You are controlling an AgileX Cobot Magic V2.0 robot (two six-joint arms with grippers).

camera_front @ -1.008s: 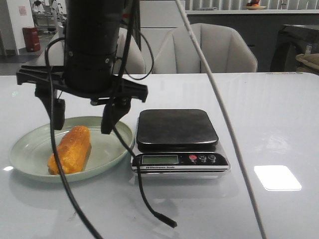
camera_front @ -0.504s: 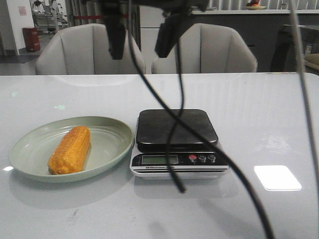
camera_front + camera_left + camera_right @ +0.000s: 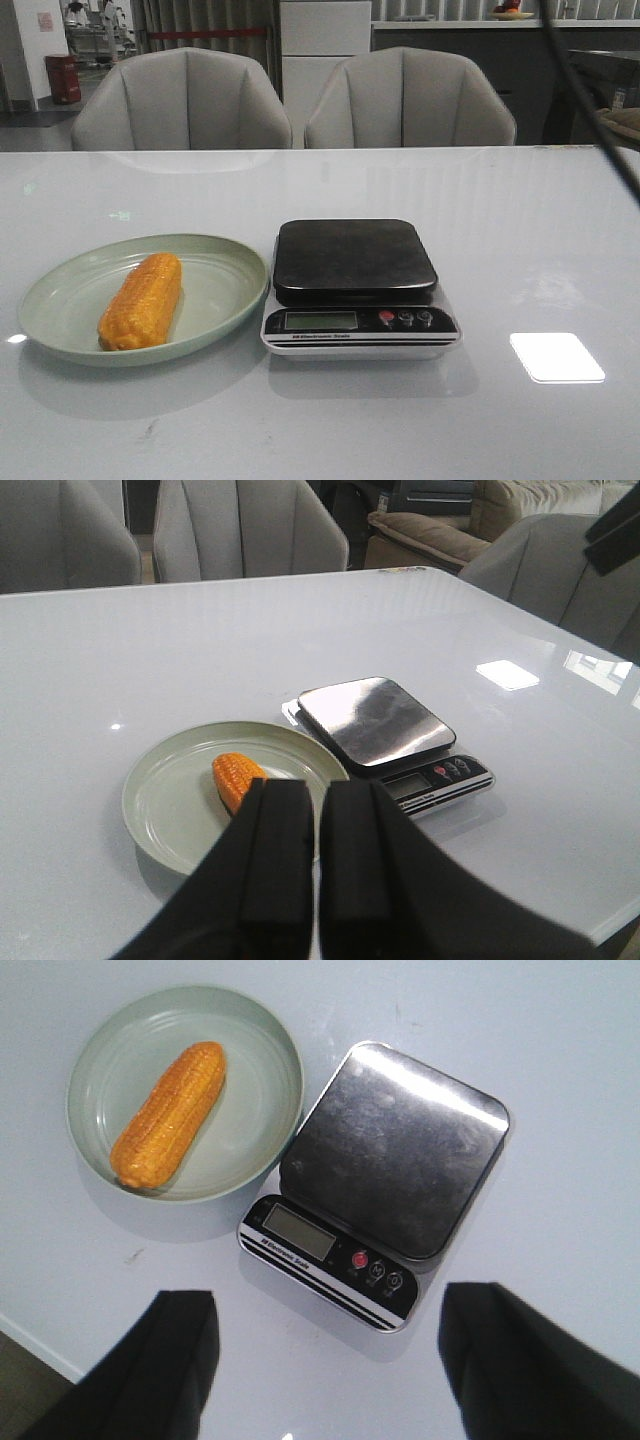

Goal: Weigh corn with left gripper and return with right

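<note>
We see the corn (image 3: pixel 140 301) lying on the pale green plate (image 3: pixel 225 295) just left of the scale (image 3: pixel 355 285) on the white surface (image 3: pixel 540 240), while our left end effector (image 3: pixel 316 875) hangs with fingers together and our right end effector (image 3: pixel 325 1360) hangs spread wide apart, both holding nothing.

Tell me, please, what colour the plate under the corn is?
Pale green plate, clearest in the right wrist view.
</note>
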